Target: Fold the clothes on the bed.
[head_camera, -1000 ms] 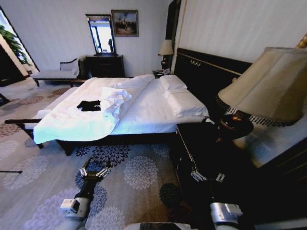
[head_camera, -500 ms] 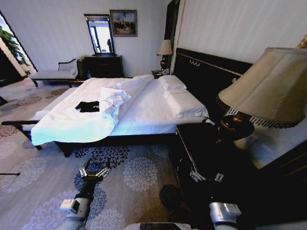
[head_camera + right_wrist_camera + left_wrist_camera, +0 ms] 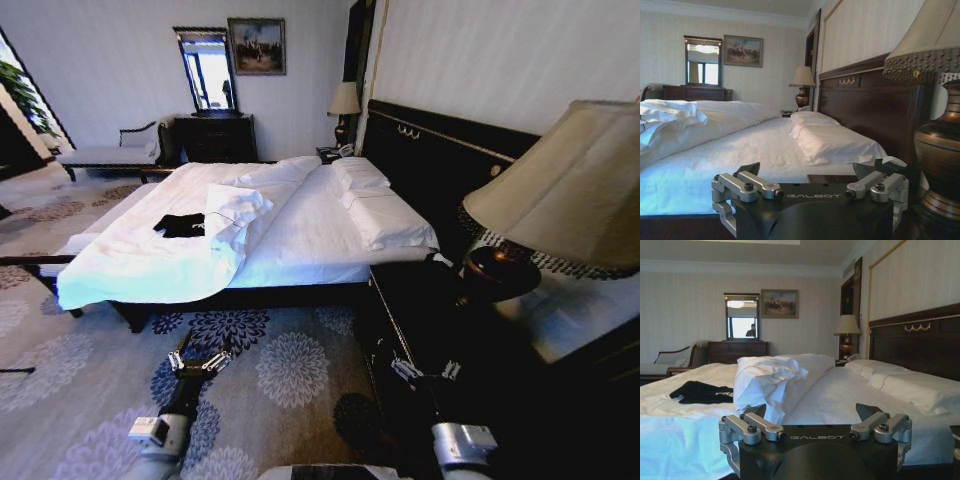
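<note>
**Robot on the move beside the bed, shirt not yet within reach**

The whole head view slides a little against the frames of a second ago: the bed (image 3: 300, 215) sits slightly further left and its near corner has dropped toward the picture's edge, so the camera and base are shifting, not the furniture. The bed itself lies unchanged, white duvet turned back in a bunched fold (image 3: 235, 210) across the middle, pillows at the dark headboard (image 3: 440, 150).

The black T-shirt (image 3: 180, 225) lies crumpled on the duvet to the left of that fold, well apart from both arms.

The left claw (image 3: 198, 362) hangs low over the patterned carpet, fingers spread and empty. The right claw (image 3: 425, 370) hangs before the dark nightstand (image 3: 430, 310), likewise spread with nothing in it.

Folding has not begun; the robot seems to be repositioning for an approach.
</note>
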Available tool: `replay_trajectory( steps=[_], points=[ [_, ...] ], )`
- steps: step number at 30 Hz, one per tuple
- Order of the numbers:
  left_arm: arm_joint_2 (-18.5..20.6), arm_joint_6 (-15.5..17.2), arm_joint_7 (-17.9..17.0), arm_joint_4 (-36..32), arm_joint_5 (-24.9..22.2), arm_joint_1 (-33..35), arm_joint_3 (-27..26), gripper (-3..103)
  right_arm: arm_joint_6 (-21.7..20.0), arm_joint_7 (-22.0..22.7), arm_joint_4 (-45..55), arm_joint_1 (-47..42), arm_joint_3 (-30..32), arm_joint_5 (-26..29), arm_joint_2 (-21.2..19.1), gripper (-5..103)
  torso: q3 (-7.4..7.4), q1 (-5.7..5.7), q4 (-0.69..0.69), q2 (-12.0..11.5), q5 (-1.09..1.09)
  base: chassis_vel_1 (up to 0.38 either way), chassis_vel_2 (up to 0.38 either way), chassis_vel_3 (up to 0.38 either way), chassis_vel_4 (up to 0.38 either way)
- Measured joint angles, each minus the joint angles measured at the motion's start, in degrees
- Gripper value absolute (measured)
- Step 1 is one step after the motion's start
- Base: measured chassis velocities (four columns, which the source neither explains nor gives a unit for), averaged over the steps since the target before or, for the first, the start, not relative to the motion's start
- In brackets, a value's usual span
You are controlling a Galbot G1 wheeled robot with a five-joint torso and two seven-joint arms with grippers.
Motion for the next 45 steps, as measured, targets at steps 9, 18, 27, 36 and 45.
replay_trajectory(
  steps=[9,18,27,36,45],
  points=[
    [-0.4,0.0,-0.4,0.1,0.1,0.2,0.1,100,0.0,0.0,-0.6,0.0,-0.5,-0.4,0.0,100,0.0,0.0,0.0,0.0,0.0,-0.071,0.069,0.073,-0.075],
    [-0.5,-0.3,1.3,0.0,1.0,1.2,1.5,100,0.8,-0.8,-1.1,0.4,-0.2,-1.1,0.0,100,0.0,-0.01,0.0,0.0,0.0,-0.076,0.082,0.071,-0.079],
    [-0.8,-0.2,1.1,0.8,2.0,2.5,1.9,100,2.6,-1.0,-1.5,1.3,0.2,-3.5,0.0,100,0.0,0.0,0.0,0.0,0.0,-0.102,0.097,0.101,-0.106],
    [-0.3,0.4,2.1,0.4,1.8,3.1,0.8,100,2.8,-1.0,-1.3,1.6,0.7,-3.2,0.0,100,0.0,0.0,0.0,0.0,0.0,-0.103,0.1,0.095,-0.102],
    [-0.1,0.1,3.5,0.4,2.9,4.1,1.1,100,2.9,-1.0,-1.3,1.3,0.3,-3.4,0.0,100,0.0,0.0,0.0,0.0,0.0,-0.111,0.113,0.112,-0.108]
  ],
)
